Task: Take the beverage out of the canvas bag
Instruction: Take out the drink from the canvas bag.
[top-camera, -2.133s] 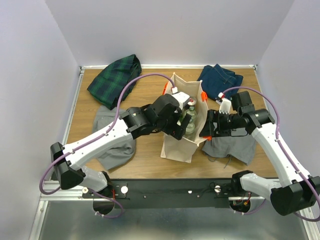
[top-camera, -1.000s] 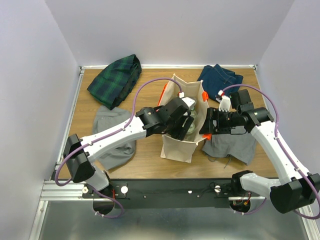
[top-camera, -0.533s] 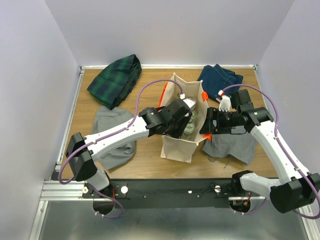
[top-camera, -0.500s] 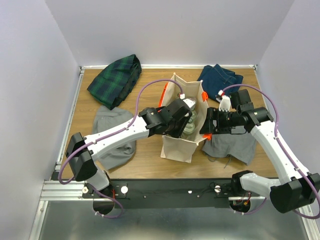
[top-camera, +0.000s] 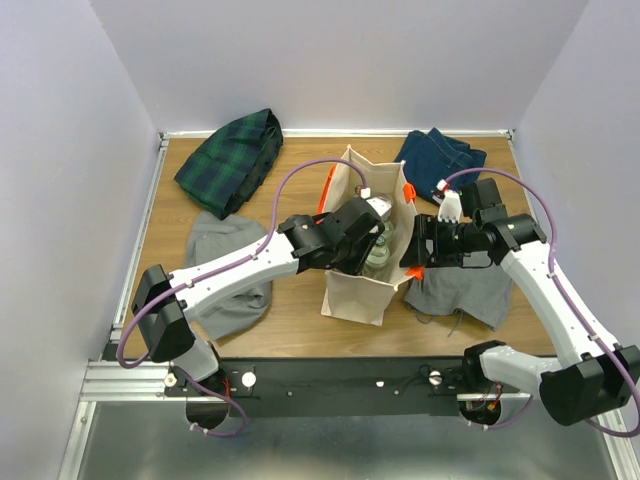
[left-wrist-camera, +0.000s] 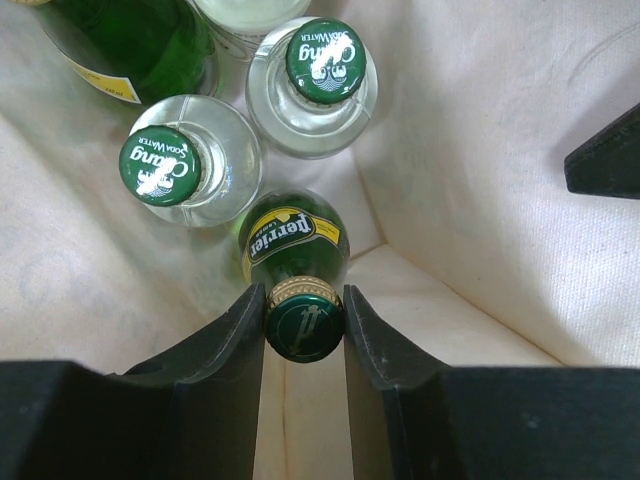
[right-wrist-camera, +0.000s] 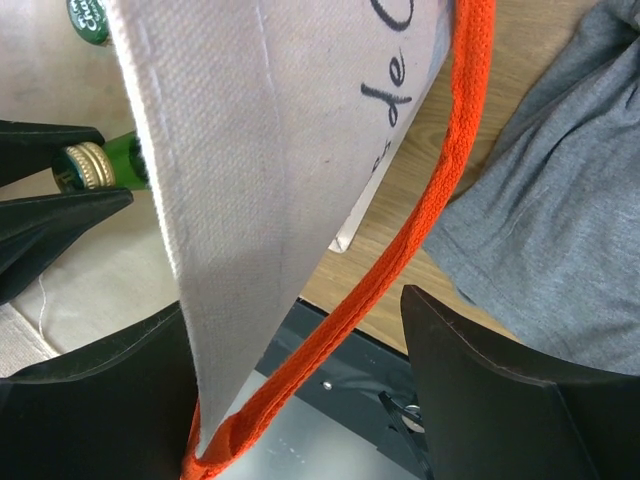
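Left hand (left-wrist-camera: 303, 305): lowered inside the bag (top-camera: 355, 285), which stands upright on the tabletop (top-camera: 295, 325). Its two fingers (left-wrist-camera: 230, 360) are clamped on the cap (left-wrist-camera: 303, 325) of a green bottle (left-wrist-camera: 292, 235), one finger touching each side of the cap. The bottle stands upright in the bag's corner, with its yellow label just beyond the fingertips. The right wrist view confirms this, showing the cap between the two black fingers behind the canvas.

Other contents: two clear bottles with green caps stand beyond the fingertips. One (left-wrist-camera: 190, 165) is ahead and to the left, and the other (left-wrist-camera: 315, 85) is straight ahead and farther off. The nearer one stands just beside the held bottle. Part of a second green bottle (left-wrist-camera: 140, 45) shows at the far left, cut off by the frame edge.

Right hand (right-wrist-camera: 295, 310): at the bag's outer wall, on the side away from the left hand. Its fingers are set apart, and the canvas edge and the orange handle (right-wrist-camera: 440, 170) pass between them. The canvas edge lies against the finger on the bag side. The other finger stands clear of both canvas and handle, so nothing is clamped.

A grey cloth (right-wrist-camera: 560, 200) lies on the tabletop just beside and under the right hand.
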